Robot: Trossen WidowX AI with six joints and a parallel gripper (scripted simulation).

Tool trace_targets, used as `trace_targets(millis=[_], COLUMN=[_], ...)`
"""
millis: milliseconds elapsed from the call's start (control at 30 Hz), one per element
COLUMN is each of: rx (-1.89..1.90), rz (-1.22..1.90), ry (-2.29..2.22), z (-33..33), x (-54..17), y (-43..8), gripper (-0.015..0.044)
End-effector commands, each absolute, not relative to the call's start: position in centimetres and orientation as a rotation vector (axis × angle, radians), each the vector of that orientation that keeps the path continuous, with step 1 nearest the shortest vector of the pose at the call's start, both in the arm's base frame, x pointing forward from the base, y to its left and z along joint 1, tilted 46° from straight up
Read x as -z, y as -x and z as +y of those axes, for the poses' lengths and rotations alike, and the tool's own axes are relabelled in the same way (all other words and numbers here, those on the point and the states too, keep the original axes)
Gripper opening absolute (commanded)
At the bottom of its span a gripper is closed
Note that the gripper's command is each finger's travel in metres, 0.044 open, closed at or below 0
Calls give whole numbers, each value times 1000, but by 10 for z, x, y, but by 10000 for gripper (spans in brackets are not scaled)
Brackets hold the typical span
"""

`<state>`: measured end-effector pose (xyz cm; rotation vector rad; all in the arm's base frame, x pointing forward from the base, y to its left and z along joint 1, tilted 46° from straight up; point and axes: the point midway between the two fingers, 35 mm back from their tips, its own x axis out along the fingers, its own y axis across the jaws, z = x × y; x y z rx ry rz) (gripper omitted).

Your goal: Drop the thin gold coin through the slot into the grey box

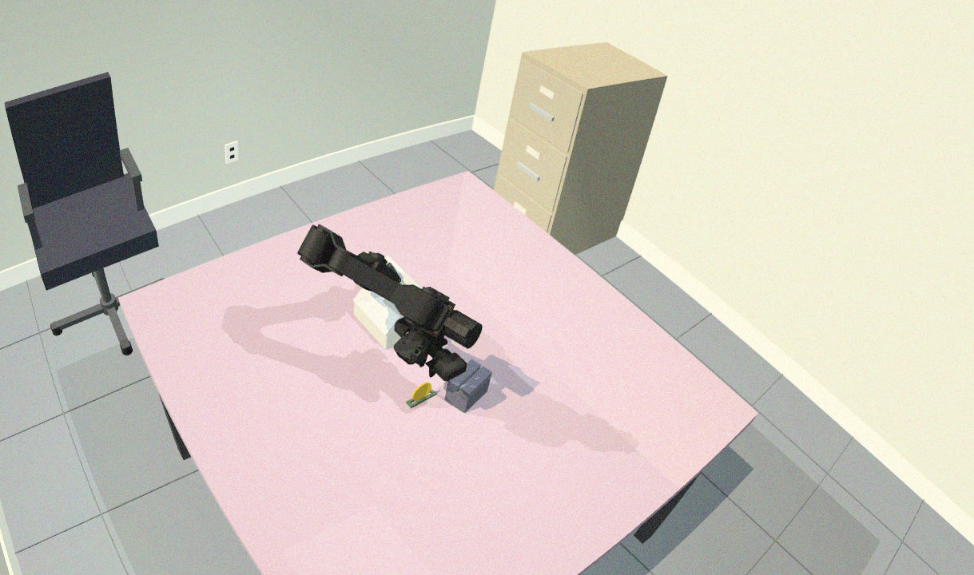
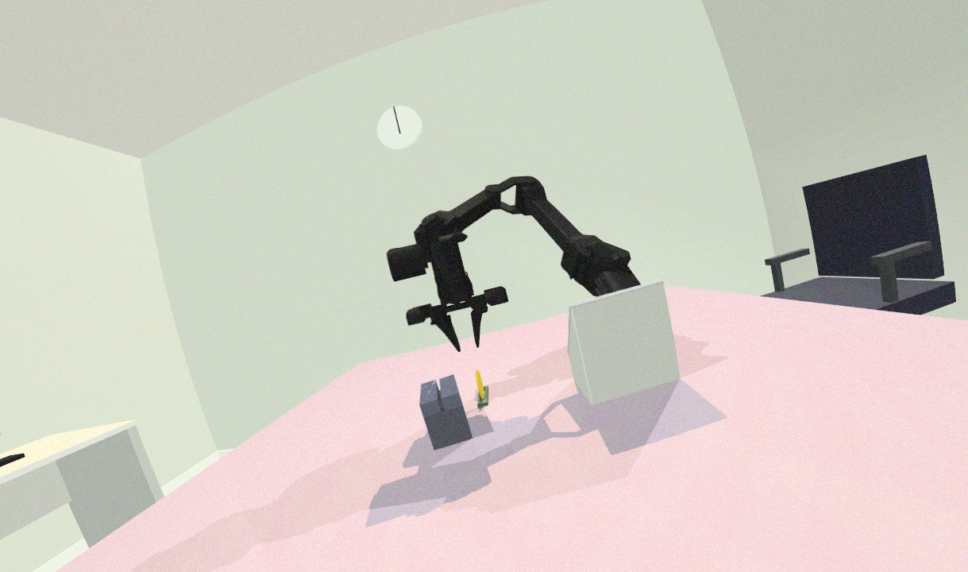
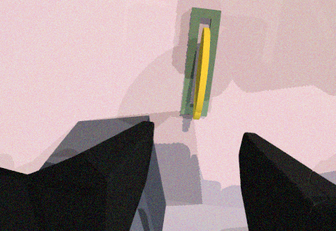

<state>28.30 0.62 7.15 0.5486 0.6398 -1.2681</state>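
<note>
The gold coin [image 1: 422, 391] [image 2: 479, 384] [image 3: 203, 73] stands on edge in the dark-green holder [image 1: 411, 403] [image 2: 483, 404] [image 3: 206, 14]. In the wrist view it leans slightly to one side. The closed grey box [image 1: 467, 391] [image 2: 448, 423] [image 3: 154, 192] stands beside the holder, its slot [image 2: 441, 395] showing in the lid. My gripper [image 2: 468, 349] [image 3: 198, 138] is partly open and empty, fingers pointing down, above the coin and the box. In the top view its fingertips are hidden behind its own body. In the wrist view its left finger hides part of the box.
The arm's pale base block [image 1: 374, 319] [image 2: 626, 348] stands on the pink table [image 1: 332, 493] [image 2: 792, 462], behind the holder in the top view. A filing cabinet [image 1: 604, 157] and an office chair [image 1: 89, 214] stand beyond the table edges.
</note>
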Motion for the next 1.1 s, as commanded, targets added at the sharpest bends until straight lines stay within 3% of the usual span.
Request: trace_targets(millis=[0,1067], rx=[1281,1281], rz=[637,637], ry=[-534,-535], z=[-7,-44], x=[-63,-25], y=[-282,-295], gripper=[161,161])
